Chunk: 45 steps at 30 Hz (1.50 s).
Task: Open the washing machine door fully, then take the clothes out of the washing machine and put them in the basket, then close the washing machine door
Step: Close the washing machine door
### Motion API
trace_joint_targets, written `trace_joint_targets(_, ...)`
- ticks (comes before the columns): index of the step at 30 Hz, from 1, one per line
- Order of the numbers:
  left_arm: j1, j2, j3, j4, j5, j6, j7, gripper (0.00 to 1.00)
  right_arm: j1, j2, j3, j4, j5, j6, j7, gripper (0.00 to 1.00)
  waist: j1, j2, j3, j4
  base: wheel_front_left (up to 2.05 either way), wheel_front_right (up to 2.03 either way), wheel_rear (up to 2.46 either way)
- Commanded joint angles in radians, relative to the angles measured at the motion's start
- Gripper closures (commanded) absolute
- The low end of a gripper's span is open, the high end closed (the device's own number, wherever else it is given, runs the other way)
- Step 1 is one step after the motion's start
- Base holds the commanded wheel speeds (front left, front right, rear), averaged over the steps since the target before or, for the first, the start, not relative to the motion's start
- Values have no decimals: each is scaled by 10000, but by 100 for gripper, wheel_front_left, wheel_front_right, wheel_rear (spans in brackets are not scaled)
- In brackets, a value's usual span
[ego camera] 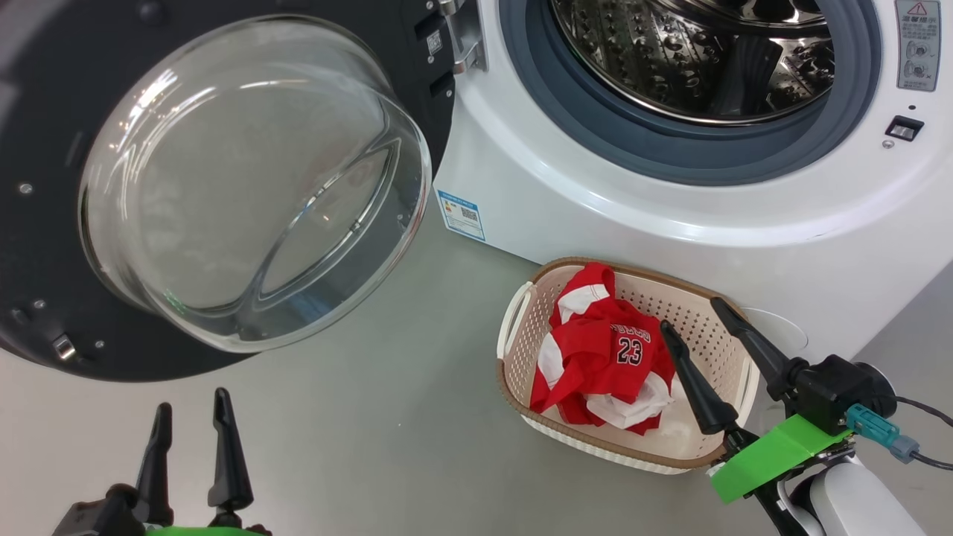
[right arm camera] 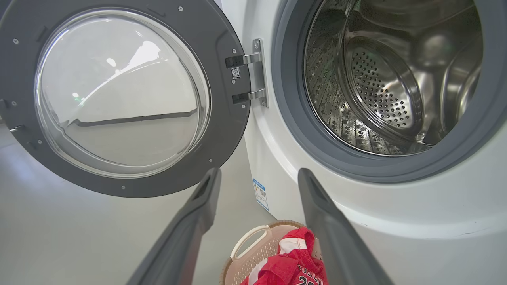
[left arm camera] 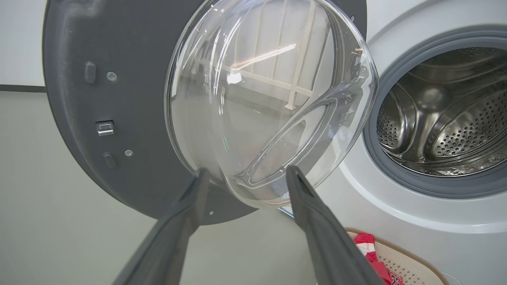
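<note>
Nearest, the left gripper (ego camera: pixel 192 402) hung high over the grey floor (ego camera: pixel 372 447), its two long dark fingers spread with nothing between them. The right gripper (ego camera: pixel 691 314) hovered over the right side of the basket (ego camera: pixel 525 342), likewise parted and empty. The clothes (ego camera: pixel 603 350), crumpled red jersey cloth with white trim and a printed 23, lay heaped in that cream perforated plastic tub with its brown woven-look rim. It sat on the floor just beside the washing machine (ego camera: pixel 595 201). The perforated steel drum (ego camera: pixel 670 67), ringed by matte grey rubber (ego camera: pixel 543 97), looked empty. The washing machine door (ego camera: pixel 45 246) stood swung wide to the left, its domed clear glass bowl (ego camera: pixel 246 186) bulging outward.

Only the closing seemed left. The bowl was slick and rounded, so a finger pushing there would probably skid off; the flat black rim looked the safer contact. The right fingers, well above the loose cloth, were too far off to snag a fold. Too gentle a push might leave the door unlatched.
</note>
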State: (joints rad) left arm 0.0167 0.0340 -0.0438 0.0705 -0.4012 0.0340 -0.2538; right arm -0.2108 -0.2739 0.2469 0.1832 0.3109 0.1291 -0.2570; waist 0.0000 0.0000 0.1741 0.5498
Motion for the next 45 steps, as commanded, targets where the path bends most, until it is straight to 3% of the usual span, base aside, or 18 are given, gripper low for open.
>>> trace_joint_targets(1, -61, 162, 288, -281, -79, 86, -80, 0, -253, -28, 237, -213, 82, 16, -48, 0, 0, 0, 14, 0, 0, 0, 0)
trace_joint_targets(7, -162, 162, 274, -439, -303, 43, -80, 0, -266, -9, 217, -201, 98, 16, -48, 0, 0, 0, 33, -41, 0, 0, 0)
trace_joint_targets(8, -205, 162, 258, -471, -373, 5, -80, 21, -257, -2, 207, -201, 100, 16, -48, 0, 0, 0, 27, -41, 0, 0, 0)
trace_joint_targets(9, -269, 162, 248, -512, -450, -38, -80, 61, -247, 9, 197, -201, 99, 16, -48, 0, 0, 0, 25, -42, 0, 0, 0)
trace_joint_targets(10, -345, 162, 238, -560, -501, -85, -80, 85, -235, 18, 188, -203, 97, 16, -48, 0, 0, 0, 22, -43, 0, 0, 0)
trace_joint_targets(11, -439, 162, 239, -635, -531, -140, -80, 100, -222, 29, 175, -203, 94, 16, -48, 0, 0, 0, 18, -41, 0, 0, 0)
trace_joint_targets(18, -1249, 162, 710, -1653, -710, -578, -80, 100, -158, 91, 118, -219, 65, 16, -48, 0, 0, 0, 34, -42, 0, 0, 0)
trace_joint_targets(25, -2914, 274, 2647, -3487, -651, -1339, -80, 100, -96, 132, 54, -236, 41, 16, -48, 0, 0, 0, 44, -69, 0, 0, 0)
trace_joint_targets(28, -3932, 823, 3378, -3338, -1286, -1531, -80, 100, -42, 161, 14, -235, 35, 16, -48, 0, 0, 0, 34, -56, 0, 0, 0)
trace_joint_targets(36, -6841, 2741, 4112, -156, -3714, -1628, 926, 100, -68, 291, 104, -218, 22, 16, -48, 0, 0, 0, 68, -139, 0, 0, 0)
trace_joint_targets(41, -8373, 3800, 4519, 2346, -4769, -1580, 2094, 100, -111, 372, 210, -177, 15, 16, -48, 0, 0, 0, 128, -244, 0, 0, 0)
trace_joint_targets(45, -9230, 4333, 4633, 4072, -5516, -1355, 3409, 100, -106, 411, 238, -166, 20, 16, -48, 0, 0, 0, 174, -296, 0, 0, 0)
